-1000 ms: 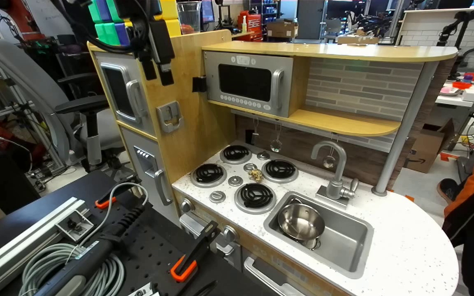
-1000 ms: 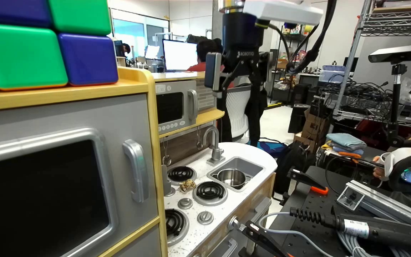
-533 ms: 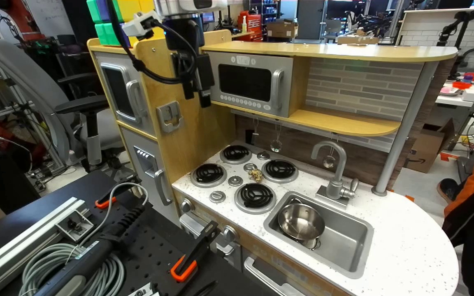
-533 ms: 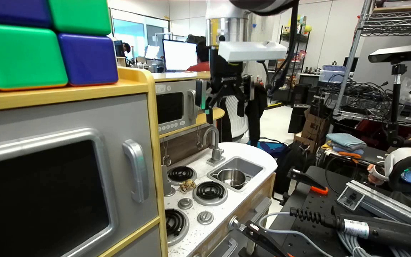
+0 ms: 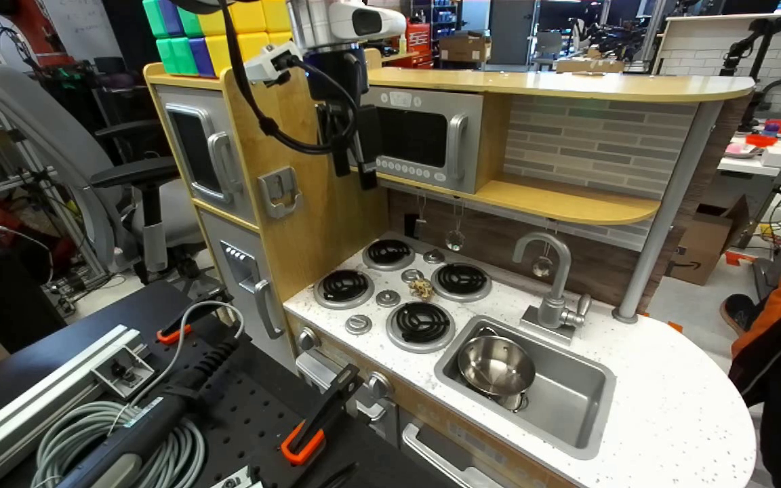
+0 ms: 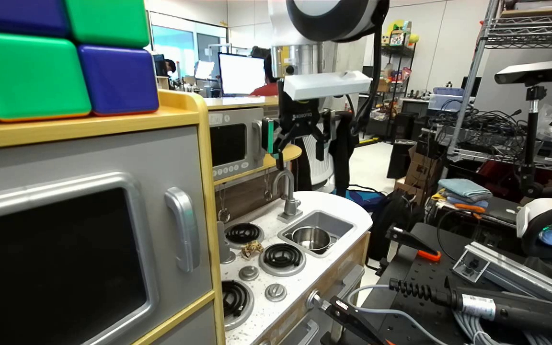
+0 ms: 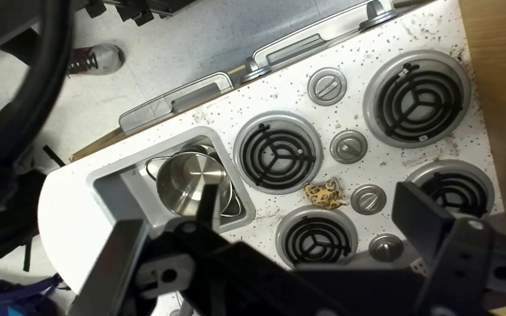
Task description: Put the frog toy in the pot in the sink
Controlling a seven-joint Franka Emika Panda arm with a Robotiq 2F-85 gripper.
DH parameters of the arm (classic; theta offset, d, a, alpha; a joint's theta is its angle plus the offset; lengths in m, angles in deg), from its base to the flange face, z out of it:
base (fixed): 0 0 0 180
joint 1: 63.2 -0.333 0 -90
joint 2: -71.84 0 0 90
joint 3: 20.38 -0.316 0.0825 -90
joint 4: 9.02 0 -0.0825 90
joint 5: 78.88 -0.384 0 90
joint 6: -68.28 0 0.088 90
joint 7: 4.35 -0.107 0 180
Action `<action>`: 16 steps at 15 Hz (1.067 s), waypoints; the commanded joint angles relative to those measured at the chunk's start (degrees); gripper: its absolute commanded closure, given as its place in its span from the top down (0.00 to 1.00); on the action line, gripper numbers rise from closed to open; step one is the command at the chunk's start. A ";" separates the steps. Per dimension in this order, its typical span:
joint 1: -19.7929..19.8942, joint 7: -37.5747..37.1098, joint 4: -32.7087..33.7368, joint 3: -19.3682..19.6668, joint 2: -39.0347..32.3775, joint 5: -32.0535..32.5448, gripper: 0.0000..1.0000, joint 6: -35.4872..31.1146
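The frog toy, a small yellowish lump with dark ring markings, lies on the white speckled counter between the burners in both exterior views [image 5: 421, 289] [image 6: 252, 248] and the wrist view [image 7: 324, 193]. The shiny silver pot [image 5: 497, 366] sits in the grey sink [image 5: 572, 400], at the end nearer the burners. The wrist view shows the pot [image 7: 191, 180] at left, partly behind a finger. My gripper [image 5: 354, 175] [image 6: 300, 160] is open and empty, high above the counter, beside the microwave. In the wrist view the toy shows between the spread fingers [image 7: 308, 202], well below them.
A toy microwave [image 5: 407, 135] and a wooden shelf [image 5: 567, 198] overhang the back of the counter. A wooden side panel [image 5: 323, 149] borders the burners. A grey faucet [image 5: 553, 291] rises behind the sink. Round knobs [image 7: 348, 146] sit among the burners [image 7: 278, 152].
The arm has come down and moved across toward the microwave and the space above the burners. The gripper stays open. The toy and the pot have not moved.
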 commanded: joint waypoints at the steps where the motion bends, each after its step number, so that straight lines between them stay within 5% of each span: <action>1: -1.58 0.27 0.09 1.56 0.03 -0.41 1.00 0.06; 7: -1.44 -0.16 5.07 5.77 -9.22 7.01 1.00 -5.39; 10: -2.24 -0.30 6.21 9.23 -15.60 10.40 1.00 -20.26; 11: 0.14 -1.53 7.44 7.40 -18.01 11.93 1.00 -25.27; 13: 0.06 -1.24 8.71 8.16 -23.22 10.98 1.00 -35.23; 14: -3.02 2.60 9.54 10.69 -25.57 5.18 1.00 -39.06; 16: -2.72 6.34 11.59 9.38 -29.77 -0.93 1.00 -44.02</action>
